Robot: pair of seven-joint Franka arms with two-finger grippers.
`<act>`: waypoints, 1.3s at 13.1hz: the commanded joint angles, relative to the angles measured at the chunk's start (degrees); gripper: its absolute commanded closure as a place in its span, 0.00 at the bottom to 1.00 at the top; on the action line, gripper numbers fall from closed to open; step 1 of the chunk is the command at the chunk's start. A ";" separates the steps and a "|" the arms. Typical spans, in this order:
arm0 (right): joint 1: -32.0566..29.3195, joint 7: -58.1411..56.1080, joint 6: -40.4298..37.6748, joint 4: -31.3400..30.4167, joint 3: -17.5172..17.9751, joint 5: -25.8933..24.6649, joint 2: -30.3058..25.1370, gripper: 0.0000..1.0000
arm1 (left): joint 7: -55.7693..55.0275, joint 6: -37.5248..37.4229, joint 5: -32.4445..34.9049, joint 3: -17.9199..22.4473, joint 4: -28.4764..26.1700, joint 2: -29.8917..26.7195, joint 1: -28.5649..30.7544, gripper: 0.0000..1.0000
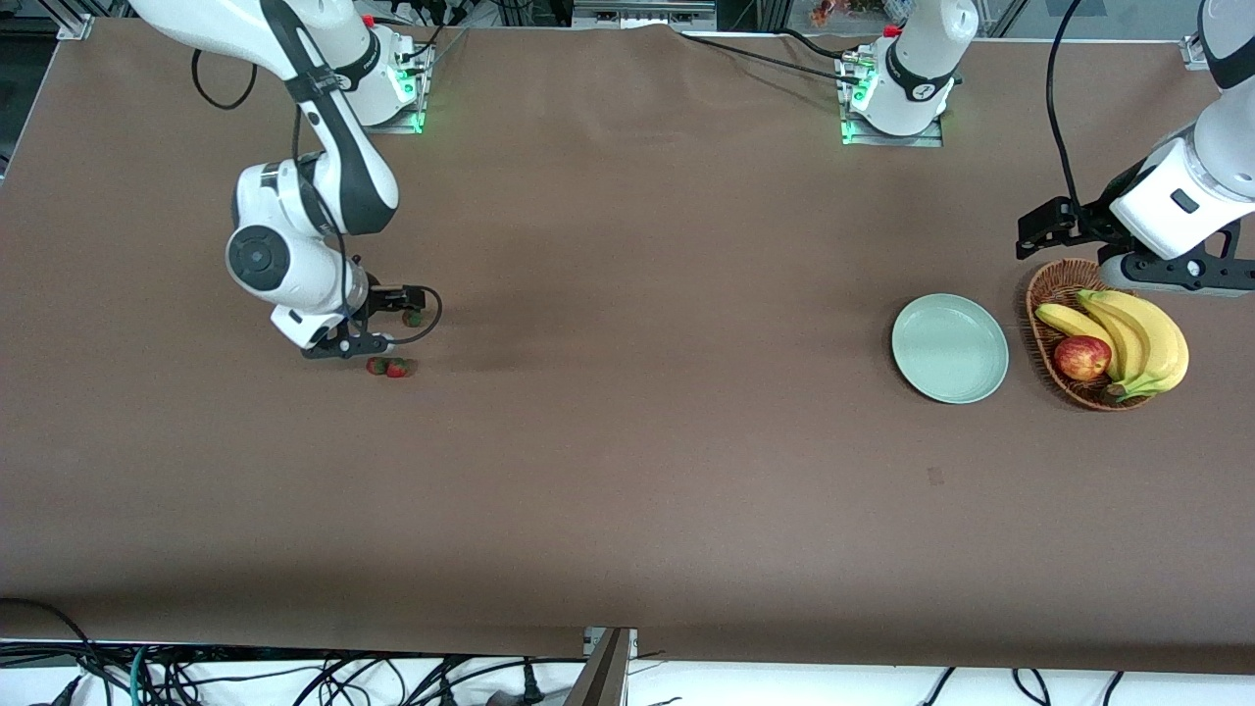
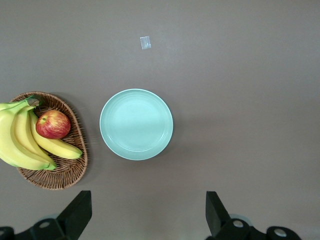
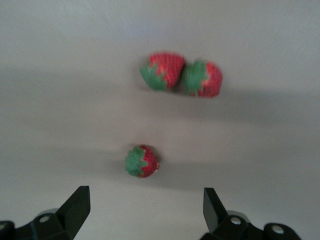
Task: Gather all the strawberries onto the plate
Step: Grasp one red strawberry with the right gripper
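Three strawberries lie on the brown table toward the right arm's end: one alone (image 1: 413,317) (image 3: 142,161), and a touching pair (image 1: 387,368) (image 3: 181,77) nearer the front camera. My right gripper (image 1: 351,345) (image 3: 145,212) hangs open just above them with nothing between its fingers. The pale green plate (image 1: 949,348) (image 2: 136,124) sits bare toward the left arm's end. My left gripper (image 1: 1177,275) (image 2: 149,215) hovers open and holding nothing, high above the table by the basket.
A wicker basket (image 1: 1047,294) (image 2: 70,172) with bananas (image 1: 1142,338) and a red apple (image 1: 1081,357) stands beside the plate, at the left arm's end. A small pale scrap (image 2: 145,43) lies on the table nearer the front camera than the plate.
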 commanded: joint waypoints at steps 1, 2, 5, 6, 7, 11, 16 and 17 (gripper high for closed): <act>-0.30 1.19 4.21 -3.04 1.25 0.89 -1.67 0.00 | 0.96 0.05 0.67 0.22 0.12 -0.59 -0.19 0.00; -0.30 1.28 5.71 -3.04 1.51 0.89 -0.53 0.01 | 0.96 0.05 0.58 0.22 0.12 -0.59 -0.19 0.00; 0.48 1.37 12.03 -3.04 2.13 0.89 3.25 0.05 | 0.96 0.05 0.58 0.14 0.12 -0.59 -0.28 0.00; 0.57 1.37 12.83 -3.04 2.13 0.89 3.96 0.05 | 0.96 0.05 0.58 0.14 0.12 -0.51 -0.20 0.00; 0.58 1.28 12.93 -3.04 2.13 0.89 4.22 0.07 | 0.96 0.05 0.58 0.14 0.12 -0.51 -0.28 0.00; 0.58 1.28 12.84 -3.04 2.13 0.89 4.31 0.46 | 0.96 0.05 0.58 0.14 0.12 -0.42 -0.19 0.00; 0.58 1.46 12.32 -2.86 2.22 0.89 3.88 0.84 | 0.96 0.05 0.58 0.14 0.12 -0.42 -0.19 0.00; 0.58 1.46 12.05 -2.51 2.39 0.89 3.53 0.84 | 0.96 0.14 0.58 0.14 0.12 -0.42 -0.19 0.00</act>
